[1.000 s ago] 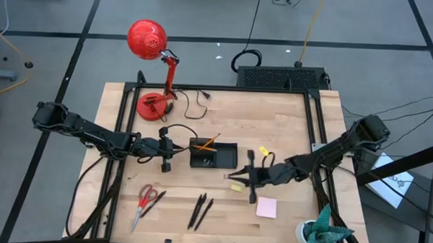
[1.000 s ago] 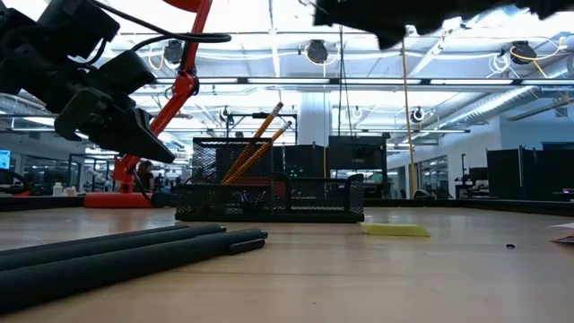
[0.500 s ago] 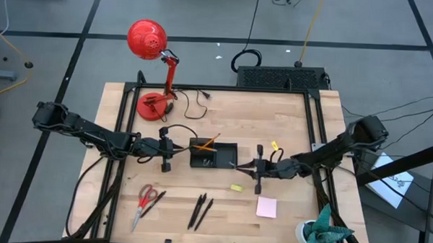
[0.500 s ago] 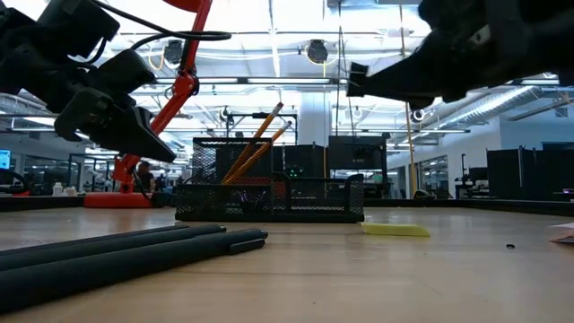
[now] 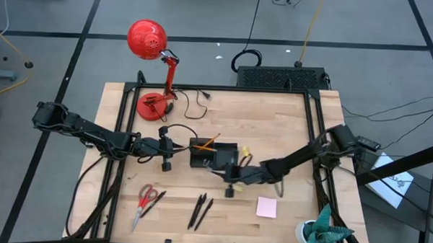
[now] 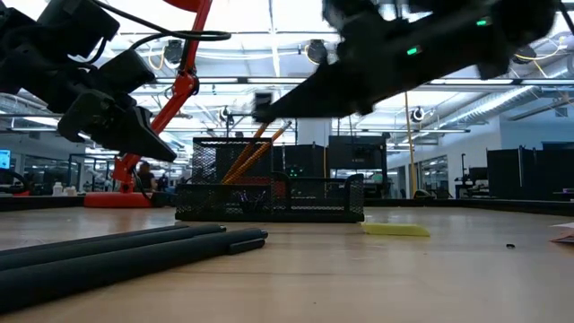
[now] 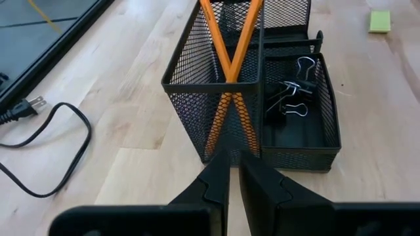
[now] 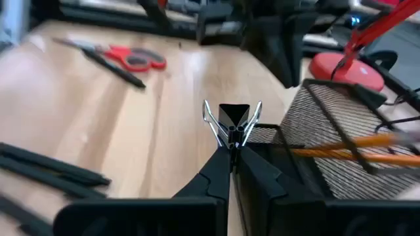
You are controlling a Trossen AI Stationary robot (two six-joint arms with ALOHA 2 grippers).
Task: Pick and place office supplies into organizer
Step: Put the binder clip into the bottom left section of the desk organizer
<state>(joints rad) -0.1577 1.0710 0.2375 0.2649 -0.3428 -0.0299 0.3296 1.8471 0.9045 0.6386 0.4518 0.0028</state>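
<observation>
While pinched in right claw (image 8: 231, 152), clip (image 8: 231, 121) hangs over organizer (image 8: 341, 154).

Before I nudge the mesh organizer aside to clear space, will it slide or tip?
The organizer looks like light wire mesh, so it would probably slide easily on the smooth table. The two pencils lean tall in its taller compartment, so a high push might tip it.

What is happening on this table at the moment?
The right claw is shut on a small black clip and holds it at the mesh organizer. The organizer already holds two orange pencils and some clips. The left claw waits beside it, holding nothing. Scissors, pens and a pink pad lie on the table.
</observation>
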